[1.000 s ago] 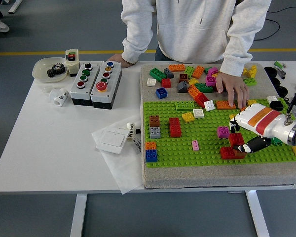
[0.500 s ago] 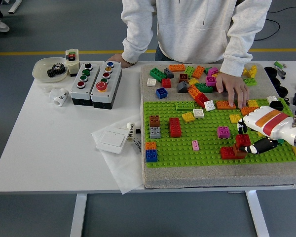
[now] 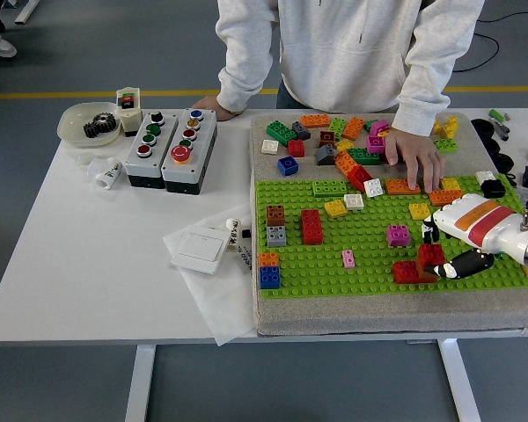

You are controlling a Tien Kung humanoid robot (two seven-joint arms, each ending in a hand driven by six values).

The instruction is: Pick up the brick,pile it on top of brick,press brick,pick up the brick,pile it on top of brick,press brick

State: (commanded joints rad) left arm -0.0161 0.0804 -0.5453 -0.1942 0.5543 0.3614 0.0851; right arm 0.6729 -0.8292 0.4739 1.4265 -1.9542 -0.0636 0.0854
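On the green baseplate (image 3: pixel 370 264), my right hand (image 3: pixel 445 250) comes in from the right edge. Its black fingers (image 3: pixel 465 262) are curled around a red brick (image 3: pixel 431 256), which sits against a second red brick (image 3: pixel 407 272) low on the plate. Whether the held brick rests on top of the other or beside it I cannot tell. A pink brick (image 3: pixel 398 235) lies just left of the hand. At the far side a person's hand (image 3: pixel 414 158) rests its fingertips on an orange brick (image 3: pixel 403 186). My left arm is out of view.
Several loose bricks (image 3: pixel 334 141) lie on the grey mat behind the plate. More bricks stand on the plate: a red block (image 3: pixel 312 226), a brown-grey stack (image 3: pixel 275 225), an orange-blue stack (image 3: pixel 270 272). Button boxes (image 3: pixel 170 145), a bowl (image 3: pixel 90 123) and a white switch (image 3: pixel 200 250) sit to the left.
My right hand has drawn back to the right and slightly down, carrying the red brick with it. The person's hands have stayed put.
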